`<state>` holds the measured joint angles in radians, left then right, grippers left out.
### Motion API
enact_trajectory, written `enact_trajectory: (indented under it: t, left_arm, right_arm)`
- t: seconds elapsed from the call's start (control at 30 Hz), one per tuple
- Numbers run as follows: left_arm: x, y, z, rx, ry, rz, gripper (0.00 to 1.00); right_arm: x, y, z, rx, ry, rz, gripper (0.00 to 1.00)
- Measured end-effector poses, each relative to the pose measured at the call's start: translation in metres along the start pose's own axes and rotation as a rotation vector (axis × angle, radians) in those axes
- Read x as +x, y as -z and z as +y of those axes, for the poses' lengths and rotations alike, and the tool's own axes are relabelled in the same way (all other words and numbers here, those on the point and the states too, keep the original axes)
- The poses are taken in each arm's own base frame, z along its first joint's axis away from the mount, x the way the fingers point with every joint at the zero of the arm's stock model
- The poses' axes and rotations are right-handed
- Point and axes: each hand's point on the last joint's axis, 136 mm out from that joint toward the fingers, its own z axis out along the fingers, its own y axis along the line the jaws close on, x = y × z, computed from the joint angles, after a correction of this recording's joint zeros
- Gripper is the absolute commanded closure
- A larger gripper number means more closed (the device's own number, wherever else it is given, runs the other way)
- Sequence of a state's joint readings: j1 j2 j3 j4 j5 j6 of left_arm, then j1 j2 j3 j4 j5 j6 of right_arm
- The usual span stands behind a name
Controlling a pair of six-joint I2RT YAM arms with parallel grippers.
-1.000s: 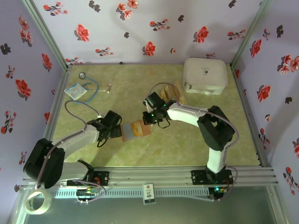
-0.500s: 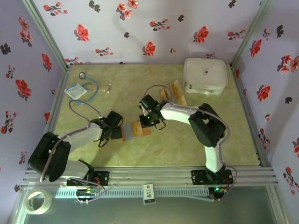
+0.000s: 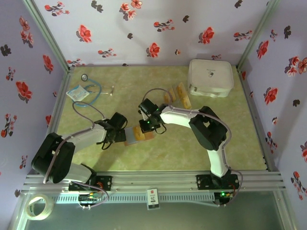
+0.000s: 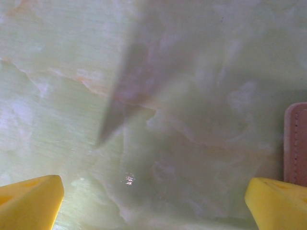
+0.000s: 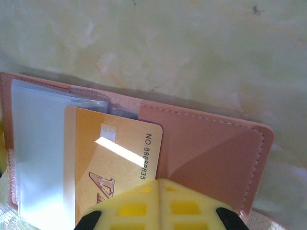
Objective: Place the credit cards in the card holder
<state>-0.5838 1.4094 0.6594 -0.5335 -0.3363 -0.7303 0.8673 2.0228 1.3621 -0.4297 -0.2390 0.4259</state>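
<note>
Near the middle of the green marbled bench (image 3: 192,143), the reddish-brown card holder (image 3: 136,135) lies flat and spread open, with one arm reaching in on each side of it. From the right, the right fingers (image 3: 145,126) are shut and empty, their tips at the right edge of a golden-orange credit card (image 3: 139,132) that lies on the open holder. The right wrist camera shows this card (image 5: 115,158) partly behind a yellow fingertip (image 5: 158,203) at the bottom edge. A printed number runs along the card's right side, and its face lies across the holder's inner leather (image 5: 206,153). The card's left part overlaps the clear plastic sleeve (image 5: 38,153). Whether any corner is tucked into a pocket cannot be told. From the left, the left fingers (image 3: 121,134) are released and spread wide just beside the holder's left edge. In the left wrist view the two yellow fingertips (image 4: 29,201) sit in the bottom corners with bare bench between them, and a strip of the holder's stitched edge (image 4: 296,143) stands just above the right one. The other credit cards (image 3: 176,97) lie in a small cluster farther back, well apart from the holder and just left of a white zippered case (image 3: 210,77). A stethoscope (image 3: 93,90) and a small packet (image 3: 76,94) rest by the far left edge. A roll of tape (image 3: 36,207) sits off the bench at the near left corner.
</note>
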Motion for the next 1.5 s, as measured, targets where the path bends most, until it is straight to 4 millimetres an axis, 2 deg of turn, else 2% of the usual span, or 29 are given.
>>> enact_trajectory:
  t: [0.47, 0.67, 0.83, 1.0, 1.2, 1.5]
  left_arm:
    - [0.001, -0.001, -0.001, 0.003, -0.001, 0.007, 0.00]
    - [0.001, -0.001, -0.002, 0.005, -0.001, 0.010, 0.00]
    - [0.001, -0.001, -0.003, 0.008, -0.001, 0.013, 0.00]
    - [0.001, -0.001, -0.003, 0.008, -0.001, 0.013, 0.00]
    - [0.000, 0.000, -0.002, 0.003, -0.002, 0.017, 0.00]
    - [-0.002, 0.002, -0.002, 0.002, -0.002, 0.017, 0.00]
  right_arm:
    - [0.002, -0.012, 0.025, -0.017, 0.045, 0.020, 1.00]
    - [0.001, -0.011, 0.041, -0.056, 0.057, 0.021, 1.00]
    - [0.002, -0.011, 0.043, -0.062, 0.053, 0.022, 1.00]
    - [0.007, -0.001, 0.032, -0.046, 0.040, 0.009, 1.00]
    - [0.014, -0.002, 0.003, -0.026, -0.016, 0.010, 1.00]
    - [0.019, 0.006, -0.010, -0.026, -0.031, -0.030, 1.00]
